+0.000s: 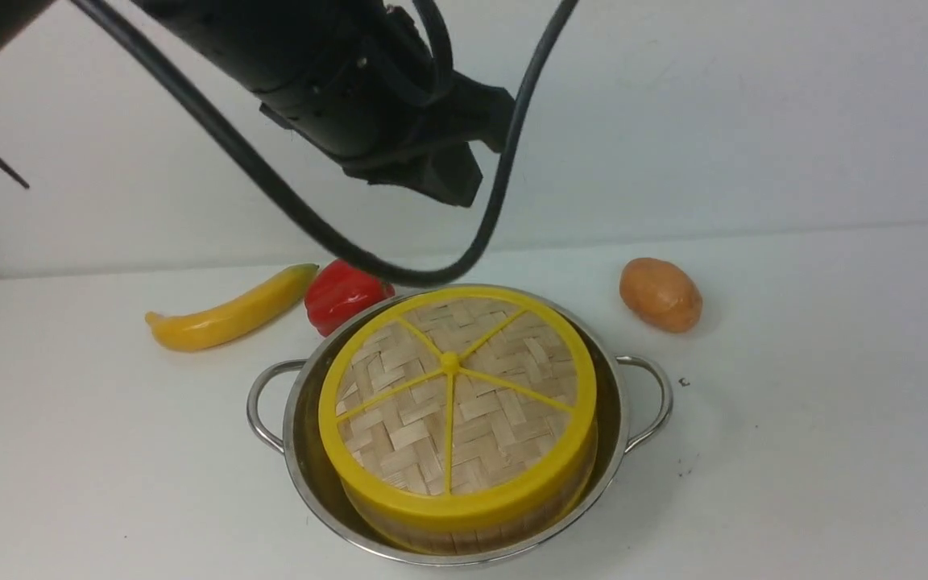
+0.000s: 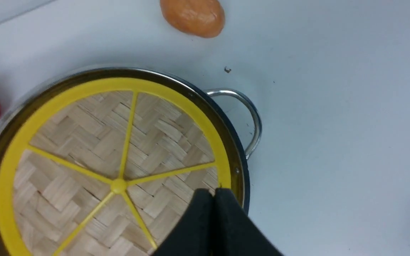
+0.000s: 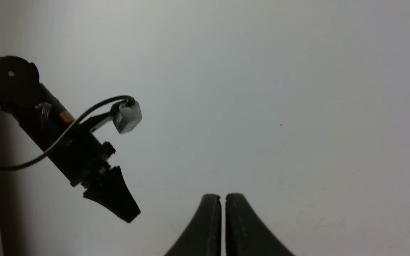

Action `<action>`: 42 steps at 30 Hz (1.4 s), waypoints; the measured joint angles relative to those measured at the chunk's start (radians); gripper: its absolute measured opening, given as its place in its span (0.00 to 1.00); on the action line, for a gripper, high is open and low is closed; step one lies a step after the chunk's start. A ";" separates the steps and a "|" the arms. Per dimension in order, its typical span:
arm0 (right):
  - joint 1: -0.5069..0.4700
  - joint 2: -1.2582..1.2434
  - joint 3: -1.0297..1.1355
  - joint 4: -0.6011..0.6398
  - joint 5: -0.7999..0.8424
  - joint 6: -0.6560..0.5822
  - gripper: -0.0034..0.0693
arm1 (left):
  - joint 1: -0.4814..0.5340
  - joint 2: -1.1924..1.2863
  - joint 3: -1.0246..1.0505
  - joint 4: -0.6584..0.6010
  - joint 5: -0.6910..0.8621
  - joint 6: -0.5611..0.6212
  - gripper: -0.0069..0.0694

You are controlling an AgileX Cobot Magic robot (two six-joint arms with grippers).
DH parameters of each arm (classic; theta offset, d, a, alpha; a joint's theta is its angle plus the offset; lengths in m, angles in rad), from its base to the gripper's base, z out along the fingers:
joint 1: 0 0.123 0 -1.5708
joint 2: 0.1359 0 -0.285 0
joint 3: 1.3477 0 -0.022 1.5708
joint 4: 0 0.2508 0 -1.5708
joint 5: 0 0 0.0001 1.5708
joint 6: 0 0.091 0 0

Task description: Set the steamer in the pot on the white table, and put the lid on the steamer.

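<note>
The shiny steel pot [image 1: 300, 451] sits on the white table [image 1: 794, 451], near the front. Inside it stands the bamboo steamer [image 1: 464, 537], only its wooden wall showing under the lid. The woven lid [image 1: 452, 403] with yellow rim and spokes lies flat on the steamer. My left gripper [image 1: 452, 187] hangs well above the pot, shut and empty. In the left wrist view its tips [image 2: 214, 192] hover over the lid [image 2: 84, 142] near the rim, beside the pot [image 2: 241, 167] wall. My right gripper [image 3: 223, 197] is shut and empty, facing a white wall.
A yellow banana [image 1: 226, 316] and a red pepper [image 1: 343, 294] lie behind the pot on the left. An orange potato [image 1: 661, 294] lies behind it on the right. A black cable [image 1: 399, 274] loops down from the left arm to just above the pot's far rim.
</note>
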 joint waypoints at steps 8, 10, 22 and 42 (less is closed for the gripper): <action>0.000 0.000 0.000 0.001 0.000 0.001 0.04 | 0.000 0.186 0.025 -0.177 -0.051 0.092 0.01; 0.000 0.000 0.000 0.000 0.000 0.001 0.04 | 0.000 0.183 0.028 -0.193 -0.049 0.114 0.01; 0.000 0.000 0.000 0.000 0.001 0.001 0.04 | 0.000 -0.370 0.485 -0.104 -0.303 0.140 0.01; 0.000 0.000 0.000 0.000 0.001 0.001 0.04 | 0.000 -1.031 0.932 -0.089 -0.553 0.091 0.17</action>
